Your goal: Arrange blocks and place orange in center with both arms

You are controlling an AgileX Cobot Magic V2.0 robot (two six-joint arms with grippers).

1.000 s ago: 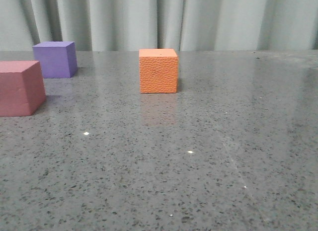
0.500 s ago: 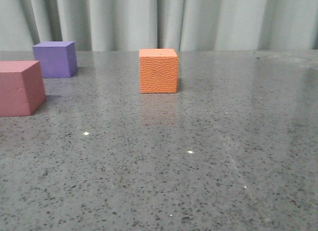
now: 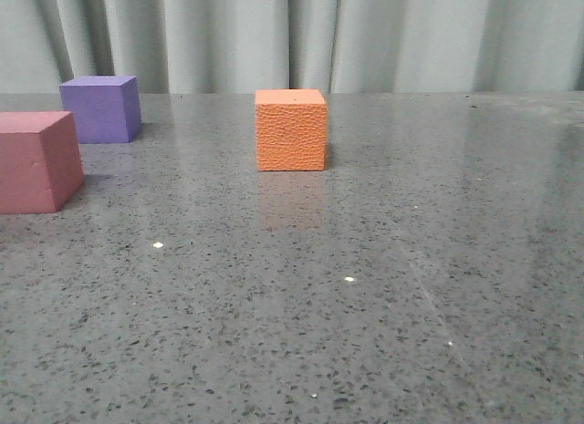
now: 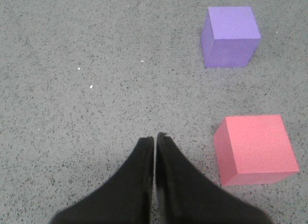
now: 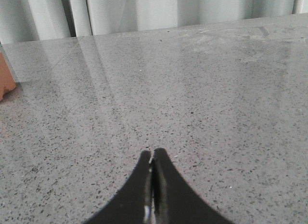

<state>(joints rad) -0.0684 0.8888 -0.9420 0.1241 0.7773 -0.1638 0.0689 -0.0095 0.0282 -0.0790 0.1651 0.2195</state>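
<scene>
We find the bench to be a speckled grey stone-like surface that fills the front view, with pale pleated curtains hanging behind its far edge.

Three cubes stand on it. The pink-red cube sits at the left edge of the front view, nearest the camera and partly cut off by the frame. The purple cube stands behind it, farther back and slightly to the right, with a clear gap between the two. The orange cube stands alone near the middle of the bench, well apart from the other two. It rests flat on one face, upright and not tilted, with a pebbled side turned almost squarely toward the camera. Being a cube, it shows no long axis. Its faint reflection lies on the bench in front of it.

In the left wrist view, we note the left tool with its two black fingers pressed together and nothing between them. It hangs over bare bench, near the pink-red cube but not touching it.

In the right wrist view, the right tool is likewise closed and holds nothing. A sliver of the orange cube shows at the frame edge, well apart from it.
</scene>
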